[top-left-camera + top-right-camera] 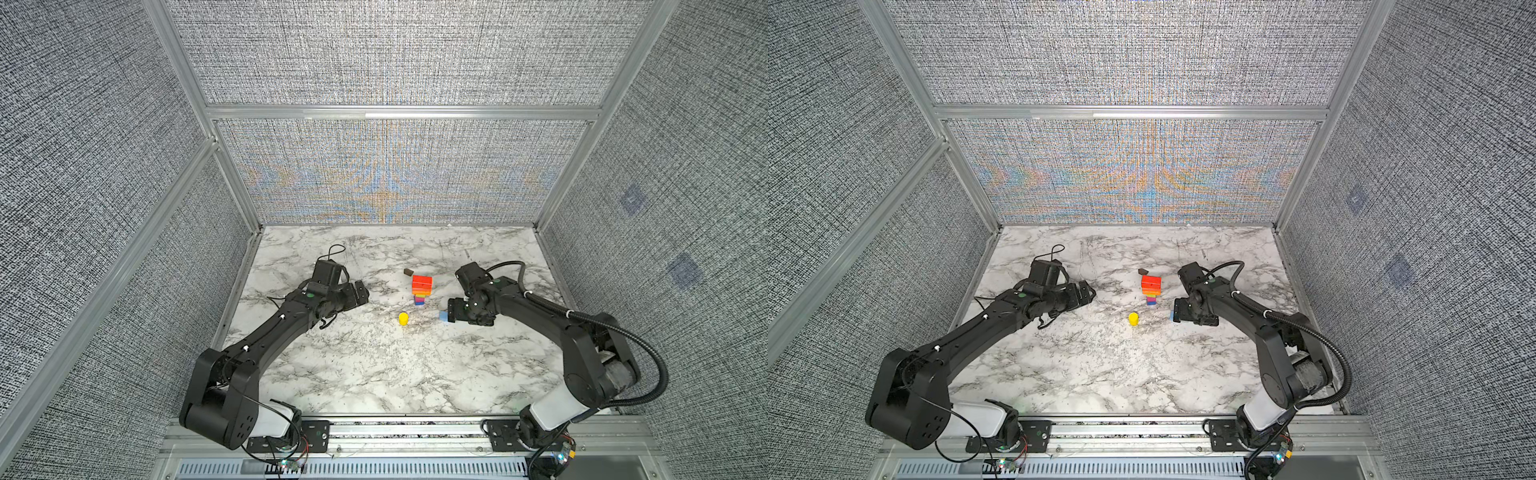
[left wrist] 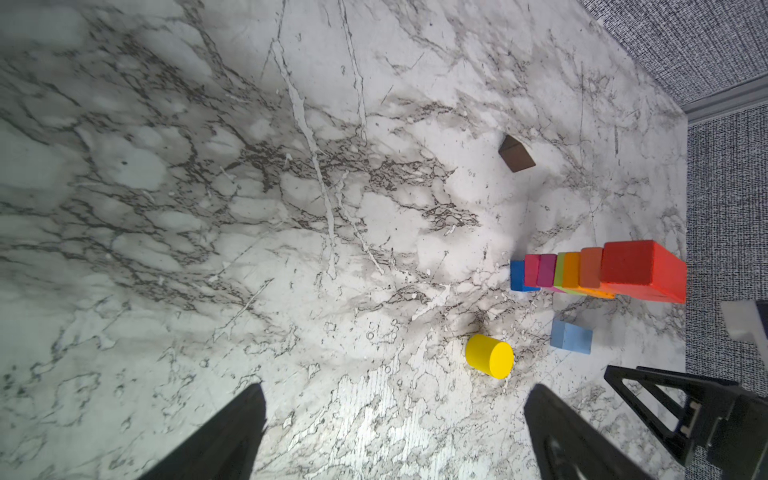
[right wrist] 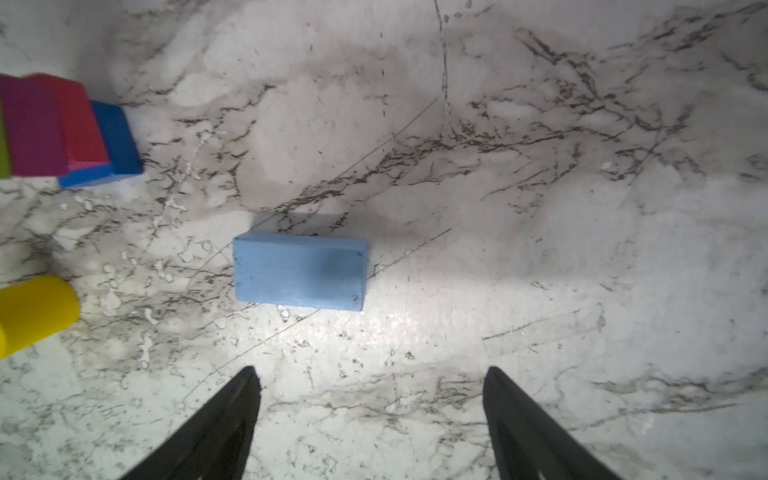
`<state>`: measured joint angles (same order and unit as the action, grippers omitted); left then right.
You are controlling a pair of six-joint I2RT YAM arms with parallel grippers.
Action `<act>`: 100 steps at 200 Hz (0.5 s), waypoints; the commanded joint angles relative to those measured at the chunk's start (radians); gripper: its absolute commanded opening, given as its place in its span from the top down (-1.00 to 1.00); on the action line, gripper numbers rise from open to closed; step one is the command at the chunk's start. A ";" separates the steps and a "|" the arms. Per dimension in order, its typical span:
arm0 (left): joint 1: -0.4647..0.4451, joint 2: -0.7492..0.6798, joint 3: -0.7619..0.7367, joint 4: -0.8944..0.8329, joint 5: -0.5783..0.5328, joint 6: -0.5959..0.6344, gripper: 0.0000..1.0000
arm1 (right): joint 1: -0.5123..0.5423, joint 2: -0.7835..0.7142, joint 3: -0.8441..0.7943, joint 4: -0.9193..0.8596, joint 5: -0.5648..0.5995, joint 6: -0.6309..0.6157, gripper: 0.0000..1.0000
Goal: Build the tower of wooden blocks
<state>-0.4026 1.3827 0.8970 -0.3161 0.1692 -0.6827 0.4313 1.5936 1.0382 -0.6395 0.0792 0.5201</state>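
Nearest: yellow cylinder (image 1: 403,318), loose on the table (image 1: 374,365). Next: light blue block (image 3: 300,271), lying flat ahead of my right gripper (image 3: 370,370) — jaws spread and empty, which I judge is lining up a pick. My left gripper (image 2: 397,387) is also spread and empty, parked clear. Mid-table: tower (image 1: 421,289), red slab topmost, lower layers blurring together. Farthest: dark brown block (image 1: 408,272) — shape unclear.

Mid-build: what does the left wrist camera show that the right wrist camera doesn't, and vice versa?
Left wrist only: the whole tower up to its red top block, and the dark brown block lying apart from it. Right wrist only: the empty gap between the spread fingers of the right gripper, short of the light blue block. Both: that light blue block, the yellow cylinder, the tower's blue base block and the marble table.
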 commanded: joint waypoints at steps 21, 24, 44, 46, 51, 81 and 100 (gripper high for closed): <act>0.001 -0.024 0.000 -0.031 -0.041 0.024 -0.98 | 0.017 0.015 0.005 0.045 0.047 0.095 -0.72; 0.001 -0.025 -0.001 -0.031 -0.041 0.023 -0.98 | 0.017 0.020 0.006 0.048 0.047 0.097 -0.72; 0.001 -0.028 -0.006 -0.030 -0.044 0.023 -0.98 | 0.026 0.044 0.021 0.056 0.048 0.103 -0.71; 0.002 -0.029 -0.006 -0.029 -0.044 0.023 -0.98 | 0.028 0.047 0.024 0.054 0.049 0.103 -0.71; 0.001 -0.029 -0.006 -0.031 -0.045 0.024 -0.98 | 0.032 0.056 0.029 0.054 0.050 0.102 -0.72; 0.001 -0.026 0.000 -0.037 -0.053 0.029 -0.98 | 0.053 0.110 0.073 0.046 0.060 0.092 -0.73; 0.002 -0.025 0.006 -0.050 -0.070 0.034 -0.98 | 0.056 0.139 0.084 0.052 0.060 0.094 -0.74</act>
<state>-0.4030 1.3594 0.8940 -0.3458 0.1291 -0.6689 0.4831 1.7088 1.1069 -0.5934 0.1234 0.6033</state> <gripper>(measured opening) 0.989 0.867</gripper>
